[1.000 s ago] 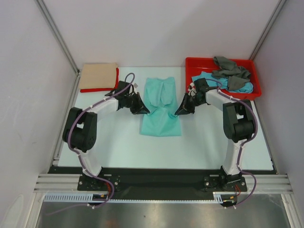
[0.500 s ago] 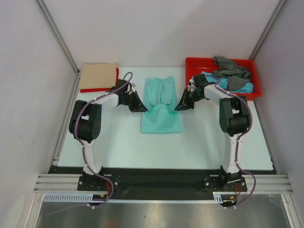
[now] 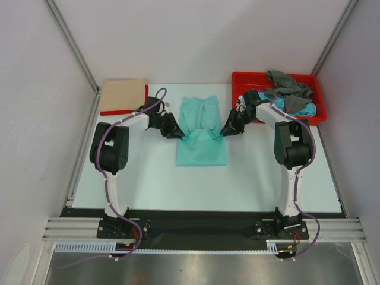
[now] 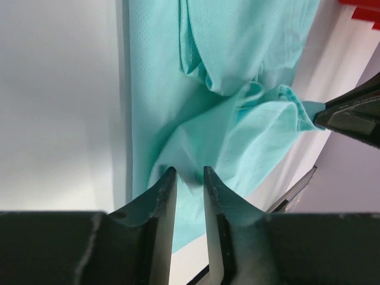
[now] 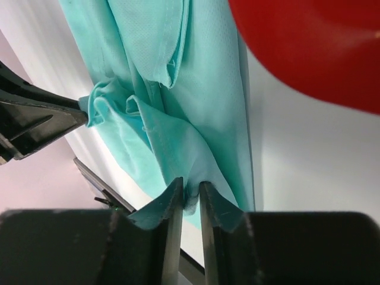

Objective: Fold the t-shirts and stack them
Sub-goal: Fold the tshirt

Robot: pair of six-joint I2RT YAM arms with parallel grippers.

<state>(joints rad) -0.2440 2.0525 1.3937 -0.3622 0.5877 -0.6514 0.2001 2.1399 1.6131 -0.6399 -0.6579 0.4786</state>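
On smooth tabletop [image 3: 148,178], mint-green t-shirt [image 3: 202,145]; soft, rumpled.

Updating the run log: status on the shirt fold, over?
Left gripper, right gripper slightly open, cloth between fingers. The mint-green t-shirt bunched across middle. Nothing blocking.

Top view looks down over the whole surface [image 3: 148,178]. Both close wrist views face each other across the shirt [image 4: 237,119].

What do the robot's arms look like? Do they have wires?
The left arm and right arm are white tubes with chunky black joints and a purplish cable looping alongside. The left tool and right tool are black, each with two pointed fingers.
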